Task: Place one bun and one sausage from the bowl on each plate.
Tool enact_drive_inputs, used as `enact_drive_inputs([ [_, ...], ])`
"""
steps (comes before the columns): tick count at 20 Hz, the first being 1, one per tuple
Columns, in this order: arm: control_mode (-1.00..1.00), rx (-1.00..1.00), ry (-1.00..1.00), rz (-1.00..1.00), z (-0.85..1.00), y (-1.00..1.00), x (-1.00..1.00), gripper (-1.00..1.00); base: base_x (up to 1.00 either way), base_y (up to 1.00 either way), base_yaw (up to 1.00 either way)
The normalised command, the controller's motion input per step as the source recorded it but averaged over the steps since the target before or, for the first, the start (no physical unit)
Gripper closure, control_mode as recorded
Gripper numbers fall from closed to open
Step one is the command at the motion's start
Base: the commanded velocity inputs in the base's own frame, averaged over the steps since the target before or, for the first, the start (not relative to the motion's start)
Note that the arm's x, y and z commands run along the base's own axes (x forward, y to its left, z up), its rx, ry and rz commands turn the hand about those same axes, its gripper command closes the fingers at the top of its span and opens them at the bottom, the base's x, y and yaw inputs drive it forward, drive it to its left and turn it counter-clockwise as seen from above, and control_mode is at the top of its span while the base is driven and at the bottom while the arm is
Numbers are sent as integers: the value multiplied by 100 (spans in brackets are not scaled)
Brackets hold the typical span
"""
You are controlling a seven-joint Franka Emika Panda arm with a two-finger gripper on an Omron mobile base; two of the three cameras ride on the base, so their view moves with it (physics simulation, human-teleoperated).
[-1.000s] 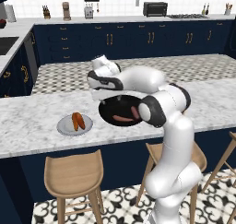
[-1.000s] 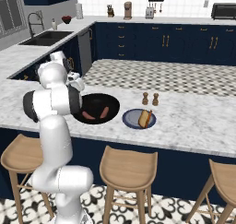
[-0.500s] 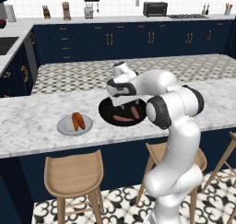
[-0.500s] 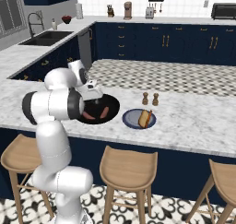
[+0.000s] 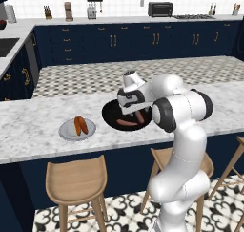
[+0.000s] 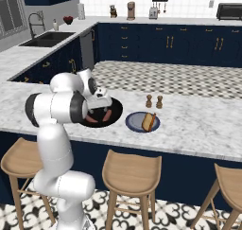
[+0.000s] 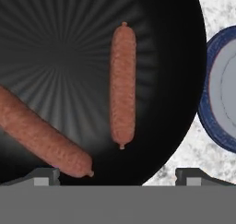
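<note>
The white arm rises from its base, bends forward at the elbow and reaches down with the wrist turned so the claw (image 7: pixel 118 173) points straight below. Its two dark fingertips (image 7: pixel 44 174) stand wide apart, with nothing between them.

On the worktop (image 6: pixel 198 129) stand one black bowl (image 5: pixel 112 115) holding two sausages (image 7: pixel 122 85), one plate (image 6: pixel 134 122) carrying one bun with one sausage (image 6: pixel 148 121), two small shakers (image 6: pixel 154 101) near its far edge; three wooden stools (image 6: pixel 131 170) stand on the floor along its front edge.
</note>
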Motion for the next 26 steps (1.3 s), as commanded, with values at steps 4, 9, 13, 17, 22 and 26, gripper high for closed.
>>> enact_drive_inputs([
  [4, -100, -1, 0, -8, -24, -14, 46, -100, 0, 0, 0],
  [9, -100, -3, 0, -5, -35, -12, 40, -100, 0, 0, 0],
  [13, -100, -6, -1, -1, -44, -3, 19, -100, 0, 0, 0],
  [17, -100, -9, 0, -1, -43, -3, 7, -100, 0, 0, 0],
  [22, -100, -8, -2, 0, -34, -11, 3, -100, 0, 0, 0],
  [26, -100, 0, -1, 0, 0, -5, 0, 100, 0, 0, 0],
])
